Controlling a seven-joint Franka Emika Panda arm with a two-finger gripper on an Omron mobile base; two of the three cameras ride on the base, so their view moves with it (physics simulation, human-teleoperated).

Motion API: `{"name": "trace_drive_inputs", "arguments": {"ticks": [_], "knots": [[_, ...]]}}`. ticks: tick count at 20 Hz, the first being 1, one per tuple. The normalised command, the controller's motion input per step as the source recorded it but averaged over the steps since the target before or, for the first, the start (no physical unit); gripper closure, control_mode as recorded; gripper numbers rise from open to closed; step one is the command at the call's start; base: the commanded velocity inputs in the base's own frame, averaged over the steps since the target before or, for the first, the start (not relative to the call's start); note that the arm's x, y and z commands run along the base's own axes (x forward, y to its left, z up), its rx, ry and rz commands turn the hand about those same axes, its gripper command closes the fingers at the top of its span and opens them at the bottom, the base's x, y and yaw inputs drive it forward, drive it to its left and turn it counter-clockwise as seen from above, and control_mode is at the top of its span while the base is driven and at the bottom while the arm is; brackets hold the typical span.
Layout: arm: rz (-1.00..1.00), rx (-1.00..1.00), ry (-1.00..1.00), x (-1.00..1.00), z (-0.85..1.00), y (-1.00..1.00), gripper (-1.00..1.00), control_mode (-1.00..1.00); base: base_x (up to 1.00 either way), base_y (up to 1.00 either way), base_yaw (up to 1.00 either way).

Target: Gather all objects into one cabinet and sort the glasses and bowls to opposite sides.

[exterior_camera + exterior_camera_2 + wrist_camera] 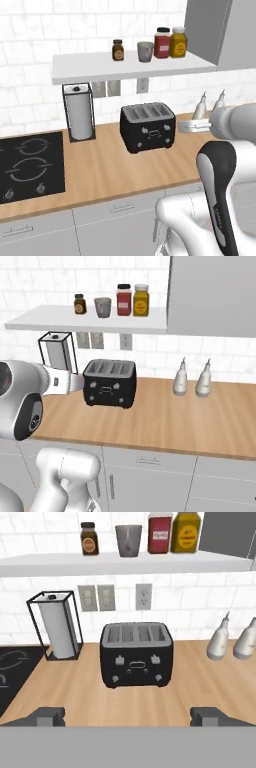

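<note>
**Counter and tiled-wall shelf, with what sits on them**

Wooden counter (110,172): black toaster (147,127) near the middle, paper towel roll in a black wire holder (79,113) to its left by the wall, black cooktop (31,165) set in at far left. Two white bottles (191,379) stand side by side right of the toaster, well apart from it.

White shelf (90,67) above: small brown jar (118,50), grey-green mug (145,51), red jar (162,43), yellow jar (178,42), in a row left to right; the red and yellow jars are just beside each other.
</note>
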Motion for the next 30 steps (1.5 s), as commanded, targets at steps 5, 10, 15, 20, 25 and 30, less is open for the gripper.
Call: {"name": "trace_drive_inputs", "arguments": {"ticks": [5,10,15,20,25,30], "knots": [[0.00,0.00,0.00,0.00,0.00,0.00,-1.00,1.00,0.75,-0.17,0.00],[0.00,0.00,0.00,0.00,0.00,0.00,-1.00,1.00,0.63,-0.16,0.00],[0.00,0.00,0.00,0.00,0.00,0.00,-1.00,1.00,0.50,-0.16,0.00],[0.00,0.00,0.00,0.00,0.00,0.00,-1.00,1.00,0.18,-0.06,0.00],[0.00,0.00,0.00,0.00,0.00,-0.02,-1.00,-1.00,0.11,-0.01,0.00],[-0.02,0.01,0.00,-0.20,0.44,-0.25,-1.00,-1.00,0.00,0.00,0.00]]}}
